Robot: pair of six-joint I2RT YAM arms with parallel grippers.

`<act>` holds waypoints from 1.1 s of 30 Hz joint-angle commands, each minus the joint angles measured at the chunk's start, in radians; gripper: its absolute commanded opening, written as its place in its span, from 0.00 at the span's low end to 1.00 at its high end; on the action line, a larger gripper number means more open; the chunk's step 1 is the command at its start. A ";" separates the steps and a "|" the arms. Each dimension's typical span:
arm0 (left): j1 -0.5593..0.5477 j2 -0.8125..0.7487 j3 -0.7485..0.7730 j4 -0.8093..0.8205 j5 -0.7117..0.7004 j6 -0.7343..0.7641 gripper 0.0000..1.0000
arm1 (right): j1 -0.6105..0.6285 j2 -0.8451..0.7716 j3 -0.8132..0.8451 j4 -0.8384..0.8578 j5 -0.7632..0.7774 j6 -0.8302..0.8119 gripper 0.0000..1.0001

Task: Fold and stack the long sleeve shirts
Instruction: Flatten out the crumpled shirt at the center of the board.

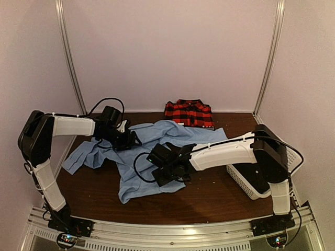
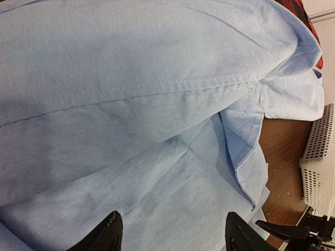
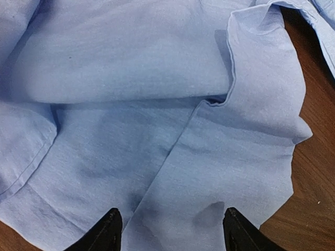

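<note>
Left of centre in the top view, the left gripper (image 1: 128, 140) sits over the upper part of the light blue shirt (image 1: 125, 180). In the left wrist view its two fingers (image 2: 107, 235) stand well apart at the bottom edge, with only flat cloth showing between them and nothing gripped. Whether the tips touch the fabric cannot be told.

The light blue shirt lies spread and rumpled across the middle of the brown table (image 1: 209, 193), one sleeve reaching toward the left edge.

At centre, the right gripper (image 1: 165, 170) is over the shirt's lower half. In the right wrist view its jaws are likewise wide apart above overlapping blue layers, holding nothing.

At upper centre, the red-and-black plaid shirt (image 1: 188, 113) lies folded against the back wall, touching the blue shirt's far edge.

At lower right, the white mesh basket (image 1: 246, 183) stands on the table, under the right arm.
</note>
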 commanded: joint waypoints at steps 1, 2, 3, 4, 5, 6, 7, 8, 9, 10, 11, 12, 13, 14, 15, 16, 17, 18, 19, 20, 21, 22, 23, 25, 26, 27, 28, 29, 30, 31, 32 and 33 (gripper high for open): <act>-0.003 0.032 0.005 0.045 -0.001 0.015 0.69 | 0.026 0.020 0.024 -0.035 0.062 0.020 0.68; -0.003 0.037 0.000 0.034 -0.018 0.027 0.69 | 0.031 0.022 0.023 -0.040 0.066 0.021 0.68; -0.003 0.037 -0.009 0.027 -0.031 0.036 0.69 | 0.034 0.020 0.020 -0.044 0.066 0.021 0.68; -0.003 0.035 -0.021 0.020 -0.044 0.043 0.69 | 0.039 0.018 0.015 -0.043 0.067 0.020 0.69; -0.003 0.031 -0.036 0.012 -0.055 0.050 0.69 | 0.046 0.015 0.007 -0.044 0.067 0.019 0.69; -0.003 0.024 -0.054 0.010 -0.066 0.052 0.70 | 0.051 0.010 0.001 -0.043 0.065 0.016 0.69; -0.003 0.014 -0.077 0.008 -0.074 0.052 0.70 | 0.057 0.006 -0.009 -0.043 0.062 0.013 0.69; -0.003 0.000 -0.099 0.009 -0.080 0.051 0.70 | 0.063 0.000 -0.019 -0.043 0.061 0.012 0.70; -0.003 -0.016 -0.121 0.008 -0.087 0.050 0.70 | 0.069 -0.006 -0.029 -0.046 0.060 0.012 0.70; -0.003 -0.034 -0.143 0.007 -0.096 0.050 0.70 | 0.073 -0.012 -0.042 -0.048 0.061 0.013 0.70; -0.003 -0.052 -0.160 0.001 -0.109 0.050 0.70 | 0.076 -0.019 -0.054 -0.049 0.060 0.017 0.71; -0.002 -0.070 -0.178 -0.006 -0.123 0.053 0.70 | 0.077 -0.028 -0.072 -0.047 0.058 0.022 0.71; -0.001 -0.087 -0.192 -0.017 -0.135 0.056 0.70 | 0.077 -0.038 -0.088 -0.046 0.056 0.026 0.71; -0.001 -0.102 -0.204 -0.029 -0.146 0.060 0.70 | 0.077 -0.050 -0.108 -0.044 0.055 0.029 0.71; -0.001 -0.120 -0.217 -0.040 -0.159 0.063 0.70 | 0.077 -0.061 -0.122 -0.045 0.056 0.034 0.71; 0.000 -0.137 -0.229 -0.051 -0.172 0.065 0.70 | 0.077 -0.072 -0.134 -0.045 0.059 0.039 0.71; 0.001 -0.156 -0.241 -0.060 -0.186 0.068 0.71 | 0.078 -0.083 -0.145 -0.045 0.061 0.044 0.71; 0.004 -0.178 -0.253 -0.069 -0.197 0.071 0.70 | 0.077 -0.092 -0.154 -0.046 0.062 0.049 0.69; 0.009 -0.191 -0.261 -0.076 -0.206 0.074 0.71 | 0.078 -0.101 -0.161 -0.044 0.064 0.053 0.67; 0.013 -0.203 -0.267 -0.083 -0.213 0.077 0.71 | 0.077 -0.108 -0.168 -0.041 0.063 0.057 0.63; 0.018 -0.211 -0.272 -0.088 -0.219 0.081 0.71 | 0.078 -0.114 -0.172 -0.039 0.063 0.060 0.59; 0.024 -0.218 -0.276 -0.092 -0.220 0.084 0.71 | 0.078 -0.116 -0.173 -0.039 0.062 0.063 0.54; 0.028 -0.220 -0.280 -0.097 -0.221 0.088 0.71 | 0.078 -0.118 -0.172 -0.041 0.061 0.065 0.49; 0.037 -0.227 -0.286 -0.107 -0.226 0.094 0.71 | 0.077 -0.119 -0.169 -0.048 0.061 0.067 0.40; 0.041 -0.229 -0.290 -0.112 -0.225 0.099 0.71 | 0.077 -0.120 -0.166 -0.053 0.065 0.070 0.35; 0.044 -0.234 -0.298 -0.114 -0.227 0.103 0.71 | 0.077 -0.121 -0.164 -0.061 0.069 0.070 0.31; 0.048 -0.239 -0.305 -0.116 -0.229 0.107 0.71 | 0.077 -0.123 -0.161 -0.070 0.078 0.072 0.27; 0.052 -0.243 -0.313 -0.121 -0.230 0.110 0.71 | 0.077 -0.127 -0.160 -0.078 0.089 0.073 0.23; 0.058 -0.248 -0.323 -0.122 -0.230 0.113 0.71 | 0.076 -0.132 -0.158 -0.085 0.099 0.075 0.20; 0.065 -0.252 -0.334 -0.124 -0.227 0.117 0.71 | 0.076 -0.139 -0.158 -0.091 0.109 0.075 0.16; 0.070 -0.258 -0.345 -0.125 -0.223 0.119 0.71 | 0.074 -0.148 -0.158 -0.097 0.117 0.075 0.13; 0.077 -0.263 -0.356 -0.126 -0.220 0.121 0.71 | 0.072 -0.154 -0.157 -0.103 0.125 0.075 0.09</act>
